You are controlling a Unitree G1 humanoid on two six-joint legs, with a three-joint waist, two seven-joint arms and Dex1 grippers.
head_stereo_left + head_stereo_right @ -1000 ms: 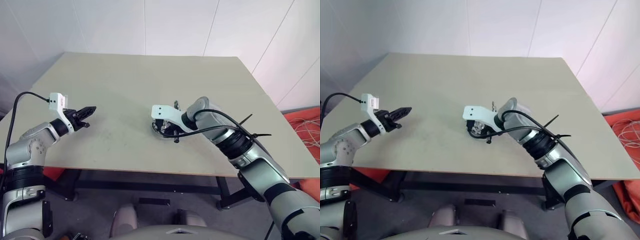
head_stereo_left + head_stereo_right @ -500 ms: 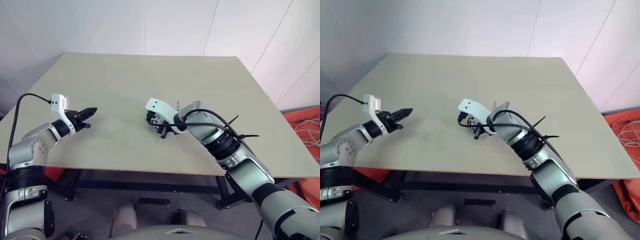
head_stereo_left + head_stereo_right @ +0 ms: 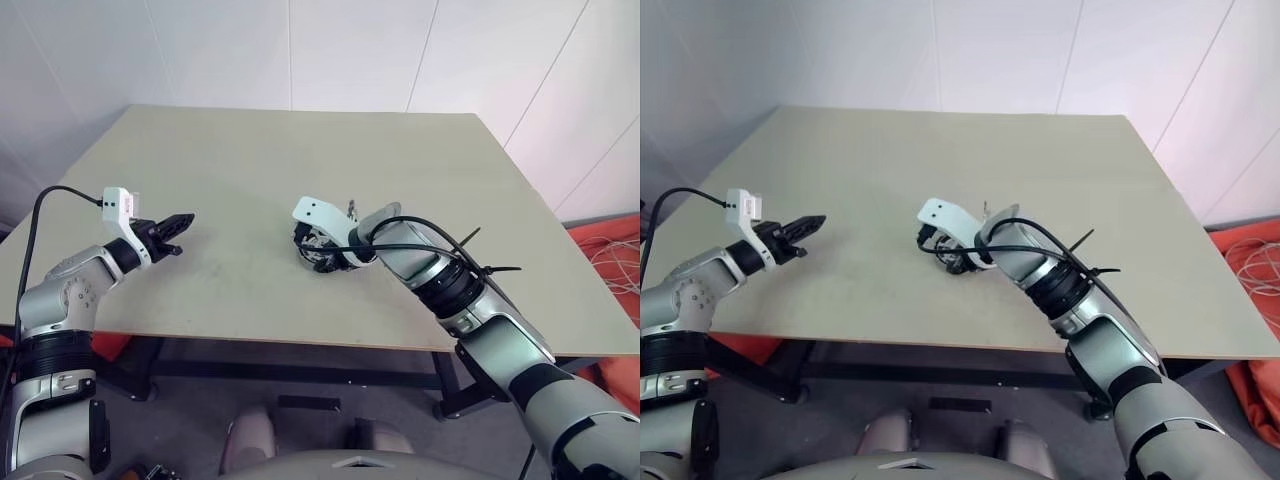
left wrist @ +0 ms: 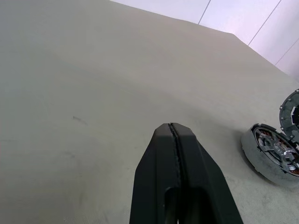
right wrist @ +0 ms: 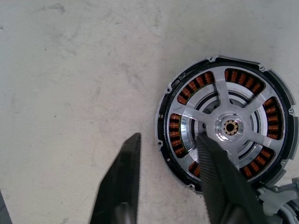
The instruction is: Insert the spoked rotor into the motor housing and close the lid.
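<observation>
The motor housing (image 5: 227,126) lies flat on the table, its copper windings ringed by a silver rim. The grey spoked rotor (image 5: 219,105) sits inside it, hub centred. My right gripper (image 5: 168,140) points down over the housing's edge and is open: one finger (image 5: 212,168) overlaps the rotor and the other (image 5: 122,177) is over bare table. In the eye views this gripper (image 3: 322,254) covers most of the housing (image 3: 943,259). My left gripper (image 3: 185,220) is shut and empty, well off to the left. A round silver-rimmed dark piece (image 4: 290,114) shows beside the housing (image 4: 271,151); I cannot tell whether it is the lid.
The beige table (image 3: 400,160) is wide and bare around the housing. White walls stand behind it. Orange material with cables (image 3: 610,255) lies on the floor beyond the right edge.
My right wrist has turned over the housing and its fingers have parted from shut to open. The left arm has not moved.
</observation>
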